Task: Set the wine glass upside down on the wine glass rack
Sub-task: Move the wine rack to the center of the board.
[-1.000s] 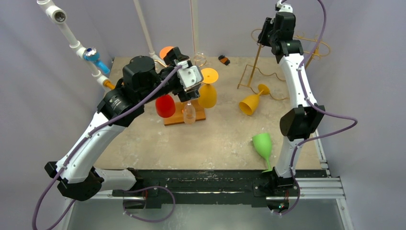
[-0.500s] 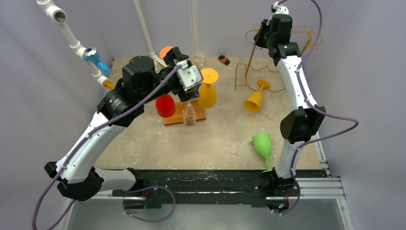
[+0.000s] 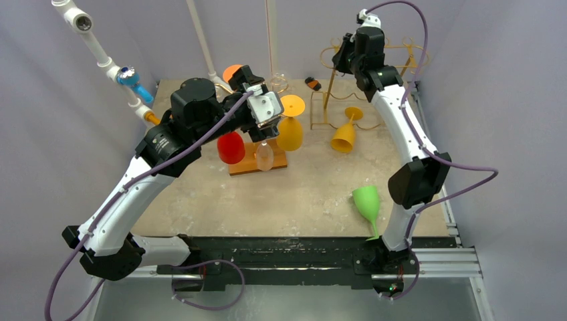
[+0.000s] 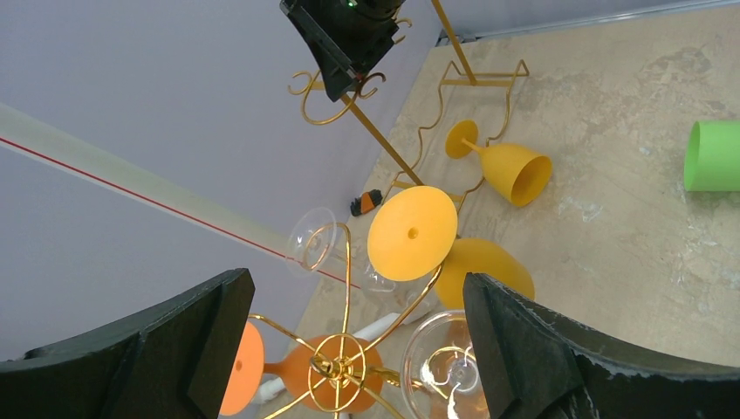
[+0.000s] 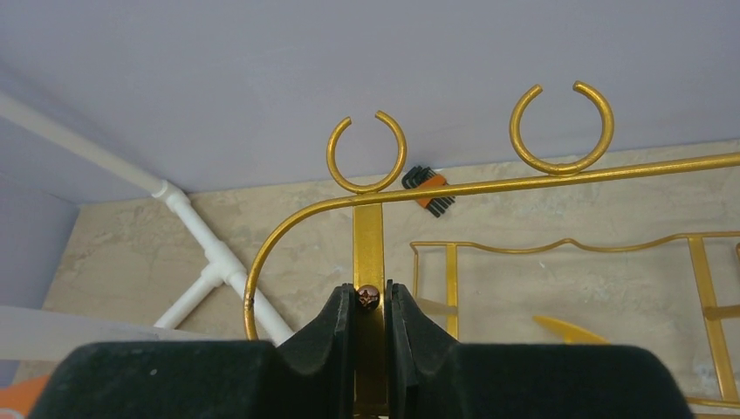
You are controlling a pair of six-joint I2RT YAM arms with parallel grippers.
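Right gripper [image 5: 369, 301] clenched on gold wine glass rack [image 5: 368, 244] upright, yellow wine glass [image 3: 344, 138] lying at its six o'clock, left gripper [image 4: 356, 301] spread wide

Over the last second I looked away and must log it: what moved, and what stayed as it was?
The right end effector, shut on the gold wire rack, dragged it leftward in the top view; the yellow wine glass lying across its base went along. The left end effector, open above the wooden-based glass rack, and the green wine glass stayed put.
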